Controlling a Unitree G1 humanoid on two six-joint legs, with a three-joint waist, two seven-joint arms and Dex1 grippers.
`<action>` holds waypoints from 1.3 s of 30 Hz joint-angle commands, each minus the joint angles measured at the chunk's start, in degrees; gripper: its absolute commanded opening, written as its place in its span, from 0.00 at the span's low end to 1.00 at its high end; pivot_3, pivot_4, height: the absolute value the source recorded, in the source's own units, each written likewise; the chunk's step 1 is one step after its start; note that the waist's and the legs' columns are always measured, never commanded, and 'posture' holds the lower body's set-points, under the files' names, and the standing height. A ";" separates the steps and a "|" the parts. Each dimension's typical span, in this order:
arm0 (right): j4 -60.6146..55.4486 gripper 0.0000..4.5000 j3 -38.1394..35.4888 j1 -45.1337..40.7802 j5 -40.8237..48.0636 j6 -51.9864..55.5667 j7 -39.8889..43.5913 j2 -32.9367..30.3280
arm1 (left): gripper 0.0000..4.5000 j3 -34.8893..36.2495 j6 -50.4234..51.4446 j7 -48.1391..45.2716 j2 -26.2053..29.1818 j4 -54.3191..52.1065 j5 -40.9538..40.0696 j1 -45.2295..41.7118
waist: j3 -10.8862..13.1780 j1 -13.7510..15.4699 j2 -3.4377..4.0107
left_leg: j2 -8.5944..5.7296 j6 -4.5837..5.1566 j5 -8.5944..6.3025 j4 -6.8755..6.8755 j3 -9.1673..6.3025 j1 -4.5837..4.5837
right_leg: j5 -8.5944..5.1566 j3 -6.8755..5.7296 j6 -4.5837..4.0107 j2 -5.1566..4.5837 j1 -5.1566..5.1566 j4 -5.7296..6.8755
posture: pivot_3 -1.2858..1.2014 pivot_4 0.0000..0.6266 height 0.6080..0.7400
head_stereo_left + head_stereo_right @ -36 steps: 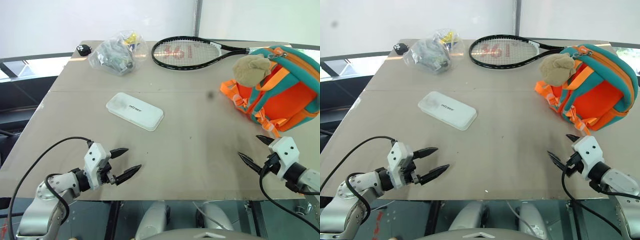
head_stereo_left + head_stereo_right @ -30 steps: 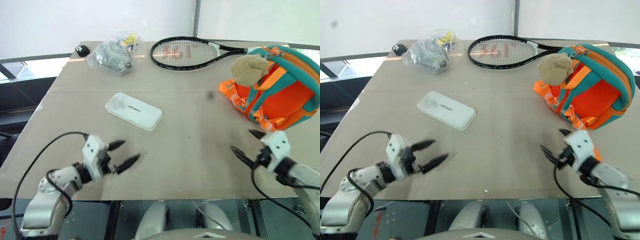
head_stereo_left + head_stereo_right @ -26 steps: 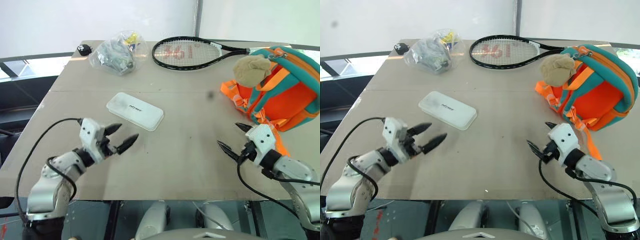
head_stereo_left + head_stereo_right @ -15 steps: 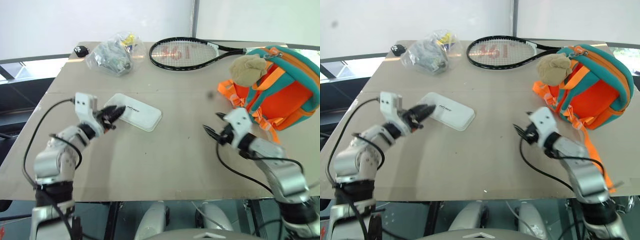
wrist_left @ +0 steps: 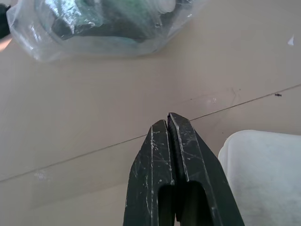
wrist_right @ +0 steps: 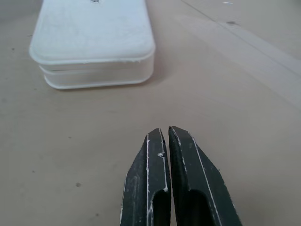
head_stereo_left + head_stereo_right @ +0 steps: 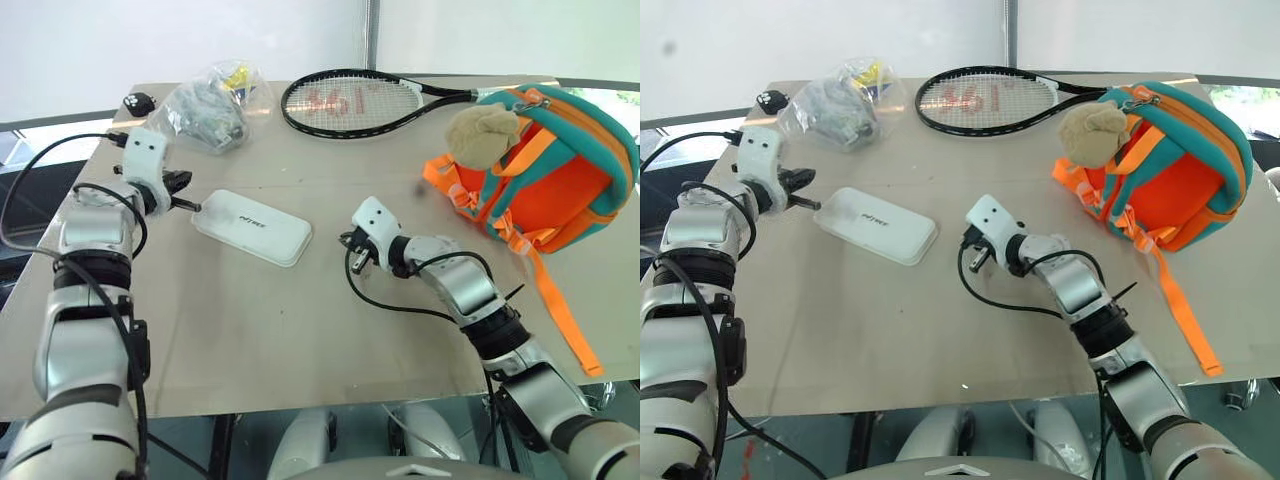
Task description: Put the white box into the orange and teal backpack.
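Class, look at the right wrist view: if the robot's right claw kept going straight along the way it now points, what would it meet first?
Most likely the flat white rectangular box. The shut right claw points across bare tan table at the box's near end, slightly off-centre, so it may only clip a corner.

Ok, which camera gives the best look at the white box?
The left eye view: the whole white box lies flat on the table, lettering up. The right eye view shows the same. The right wrist view shows one end and its side seam; the left wrist view catches a corner.

A tan worktop [image 7: 300, 320] holds a black tennis racket [image 7: 345, 102] at its far edge, beside a clear plastic bag [image 7: 205, 108] of grey items and a small black object [image 7: 133, 101].
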 commanded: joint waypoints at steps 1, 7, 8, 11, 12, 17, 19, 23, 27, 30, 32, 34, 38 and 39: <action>1.41 0.00 0.10 -2.20 -1.26 -2.21 0.48 1.43 | 0.00 -5.20 -6.63 -7.34 2.75 6.48 6.73 -2.67 | 0.00 -0.58 0.00 | -0.04 0.00 0.00 0.00 -0.02 -0.04 | 0.00 -0.05 0.00 -0.03 -0.06 0.06 | 0.52 0.24 1.00; 3.68 0.00 -1.14 -3.42 -0.53 -2.87 1.83 3.62 | 0.00 -9.00 -17.19 -18.64 3.25 14.39 11.38 -5.53 | -0.06 -1.08 -0.10 | -0.38 0.00 0.00 0.07 -0.20 -0.20 | 0.00 -0.23 0.00 -0.45 -0.68 0.86 | 0.52 0.24 1.00; 3.45 0.00 -1.16 -3.21 -0.53 -2.59 2.49 3.15 | 0.00 -7.68 -15.75 -21.86 2.44 15.11 9.82 -6.52 | -0.06 -1.08 -0.10 | -0.43 0.00 0.00 0.04 -0.27 -0.19 | 0.00 -0.24 0.00 -0.47 -0.69 0.85 | 0.52 0.24 1.00; -0.02 0.00 -1.34 -1.13 -0.68 -1.13 4.45 -0.01 | 0.00 -4.36 -8.51 -32.59 0.51 14.75 5.16 -7.95 | -0.06 -0.80 -0.10 | -0.51 0.00 0.00 0.06 -0.50 -0.25 | 0.00 -0.22 0.00 -0.52 -0.74 0.86 | 0.52 0.24 1.00; -1.49 0.00 -1.92 -0.28 -0.50 -0.43 4.61 -1.02 | 0.00 -4.24 -7.92 -34.56 0.41 13.73 4.86 -7.21 | -0.07 -0.82 -0.11 | -0.60 0.00 0.00 0.08 -0.70 -0.30 | 0.00 -0.24 0.01 -0.54 -0.74 0.87 | 0.52 0.24 1.00; -12.53 0.00 -5.27 6.21 -0.12 5.03 5.12 -8.99 | 0.00 -3.75 4.49 -40.36 -0.25 2.19 1.76 -0.66 | -0.07 -1.06 -0.11 | -0.69 0.00 0.00 0.11 -0.84 -0.38 | 0.01 -0.19 0.01 -0.59 -0.73 0.86 | 0.52 0.24 1.00; -16.48 0.00 -6.44 8.91 0.03 7.00 5.28 -12.12 | 0.00 -3.28 9.91 -41.14 0.10 -7.43 -0.26 4.36 | -0.07 -1.06 -0.11 | -0.68 0.00 0.00 0.09 -0.90 -0.38 | 0.01 -0.12 0.01 -0.58 -0.74 0.87 | 0.52 0.24 1.00; -22.60 0.00 -9.80 13.61 0.69 11.42 5.30 -17.66 | 0.00 -0.21 24.25 -38.52 -0.67 -28.86 -6.62 14.73 | -0.08 -0.98 -0.10 | -0.69 0.00 0.00 0.04 -0.89 -0.33 | 0.01 0.12 0.01 -0.55 -0.68 0.82 | 0.52 0.24 1.00; -25.41 0.00 -11.37 16.13 1.26 13.30 5.83 -21.71 | 0.00 2.34 36.75 -32.99 -3.23 -48.16 -12.76 23.28 | -0.09 -0.59 -0.12 | -0.70 0.01 0.00 0.05 -0.88 -0.27 | 0.01 0.34 0.01 -0.50 -0.65 0.77 | 0.52 0.24 1.00; -25.88 0.00 -12.38 16.99 1.85 13.26 5.95 -23.38 | 0.00 4.63 42.66 -28.15 -5.63 -56.91 -16.23 27.41 | -0.09 -0.01 -0.13 | -0.71 0.02 -0.01 0.06 -0.87 -0.27 | 0.01 0.49 0.01 -0.46 -0.60 0.75 | 0.52 0.24 1.00; -25.64 0.00 -12.67 17.21 1.98 12.89 5.94 -24.03 | 0.00 6.12 43.52 -24.88 -6.61 -58.77 -17.26 29.05 | -0.09 0.31 -0.14 | -0.70 0.02 -0.01 0.06 -0.83 -0.24 | 0.00 0.53 0.01 -0.42 -0.56 0.74 | 0.52 0.24 1.00; -25.11 0.00 -12.79 17.44 1.86 12.10 5.86 -24.61 | 0.00 7.81 41.91 -22.07 -6.75 -57.96 -17.22 30.79 | -0.09 0.50 -0.13 | -0.66 0.02 -0.01 0.04 -0.72 -0.17 | 0.00 0.59 0.01 -0.36 -0.53 0.72 | 0.52 0.24 1.00; -23.82 0.00 -12.97 17.75 1.89 10.33 5.77 -25.09 | 0.27 12.27 41.19 -20.01 -5.13 -55.42 -18.78 35.02 | -0.10 0.56 -0.15 | -0.66 0.02 -0.01 0.04 -0.64 -0.13 | 0.01 0.64 0.01 -0.37 -0.53 0.71 | 0.52 0.24 1.00; -23.74 0.00 -13.04 17.86 1.92 10.10 5.74 -25.10 | 0.37 13.14 41.29 -19.82 -4.87 -55.29 -19.55 35.75 | -0.10 0.62 -0.15 | -0.65 0.02 -0.01 0.05 -0.64 -0.12 | 0.01 0.64 0.01 -0.37 -0.52 0.71 | 0.52 0.24 1.00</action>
